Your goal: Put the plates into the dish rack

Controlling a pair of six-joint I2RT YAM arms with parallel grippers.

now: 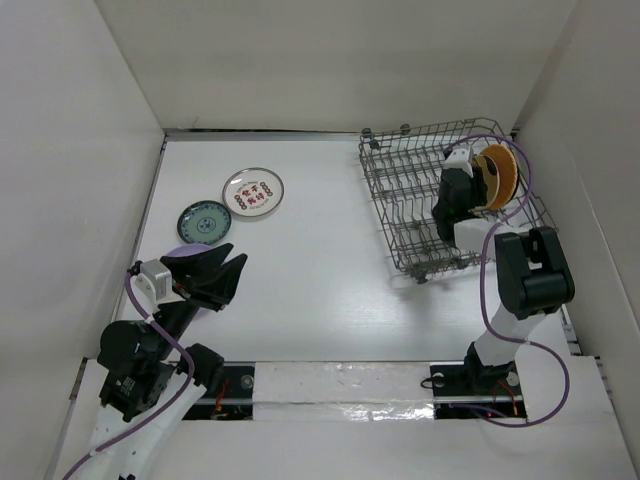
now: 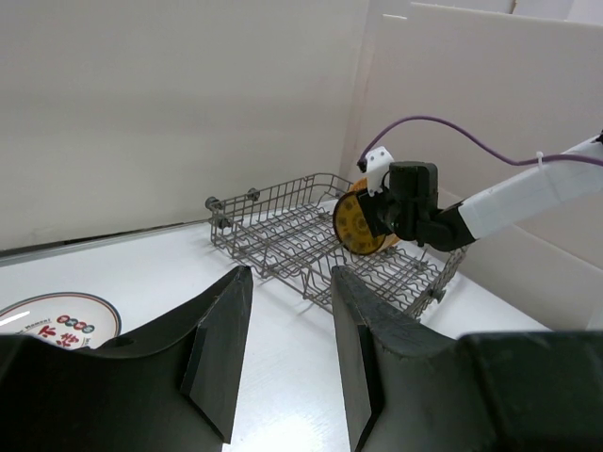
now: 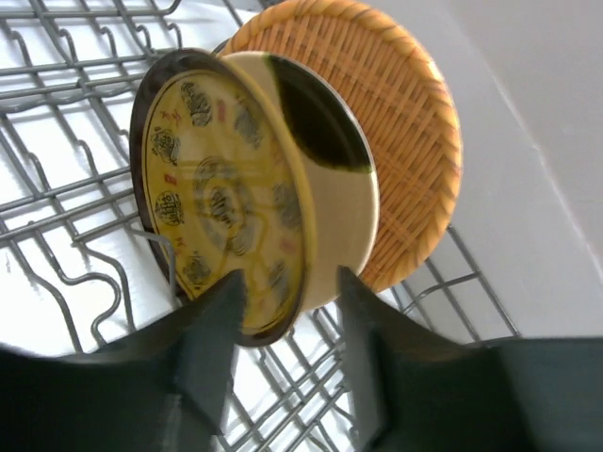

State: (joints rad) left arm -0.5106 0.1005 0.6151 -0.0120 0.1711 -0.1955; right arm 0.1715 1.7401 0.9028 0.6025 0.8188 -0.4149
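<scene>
At the right gripper: parted astride the lower rim of the dark yellow patterned plate, standing on edge among the tines of the dish rack, close against the cream plate with a dark patch; cannot tell whether gripping or free. Probably stiff, glazed, slippery, light, chippable: pinch at the rim, never the face. Little room here: back out straight, clear of wires and neighbour. At the left gripper: apart, empty. Beyond, on the open table: white plate with red marks, teal plate, lavender plate half hidden under that gripper
</scene>
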